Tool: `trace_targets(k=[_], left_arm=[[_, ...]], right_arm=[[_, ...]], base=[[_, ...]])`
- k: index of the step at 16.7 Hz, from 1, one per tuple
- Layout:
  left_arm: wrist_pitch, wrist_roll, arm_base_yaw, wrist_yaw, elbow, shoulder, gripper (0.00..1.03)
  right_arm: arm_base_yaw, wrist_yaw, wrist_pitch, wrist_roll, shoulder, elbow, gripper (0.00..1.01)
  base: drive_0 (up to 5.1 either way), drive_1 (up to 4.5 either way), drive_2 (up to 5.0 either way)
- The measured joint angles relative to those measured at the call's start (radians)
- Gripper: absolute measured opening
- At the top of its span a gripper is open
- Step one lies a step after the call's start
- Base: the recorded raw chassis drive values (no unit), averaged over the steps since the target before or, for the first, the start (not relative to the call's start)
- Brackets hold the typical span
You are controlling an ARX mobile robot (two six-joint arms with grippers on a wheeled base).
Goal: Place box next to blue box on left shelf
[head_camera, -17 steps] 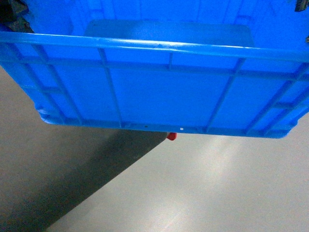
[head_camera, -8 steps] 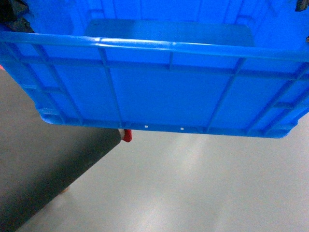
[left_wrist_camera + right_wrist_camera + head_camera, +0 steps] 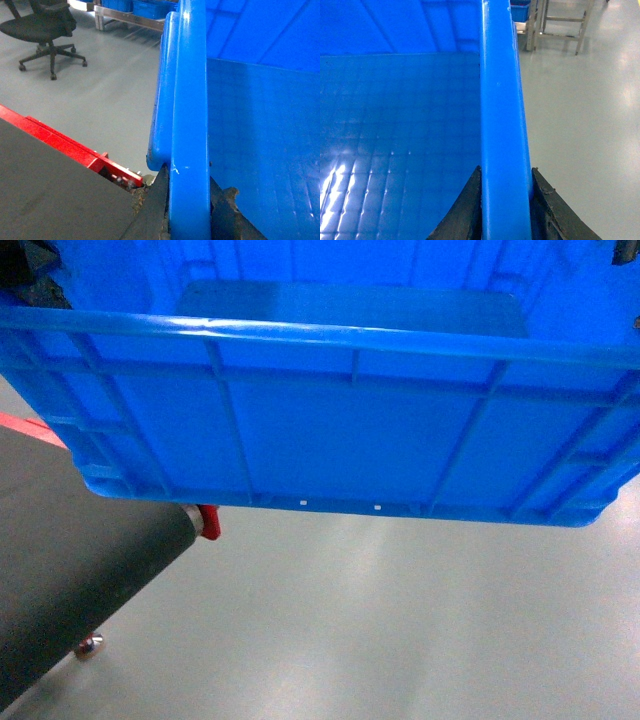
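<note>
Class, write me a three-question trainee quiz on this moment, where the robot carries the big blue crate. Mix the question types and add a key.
1. True or false: the large bright blue ribbed plastic crate holds several small parts.
2. Multiple choice: the left gripper is clamped on the crate's A) thick rim, B) base, C) nothing.
3. Short answer: in the left wrist view, what piece of furniture stands on the grey floor at top left?

Key:
1. False; its inside looks empty.
2. A; the right gripper grips the opposite rim likewise.
3. A black wheeled office chair.
</note>
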Motion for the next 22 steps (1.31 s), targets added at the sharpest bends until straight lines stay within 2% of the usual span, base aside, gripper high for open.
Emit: trace_targets(k=[22], left_arm=[[0.001, -0.003, 0.000, 0.000, 0.000, 0.000, 0.09]], right_arm=[[0.000, 0.000, -0.002, 0.000, -0.002, 0.000, 0.19]], base=[[-1.5, -1.41, -1.7]])
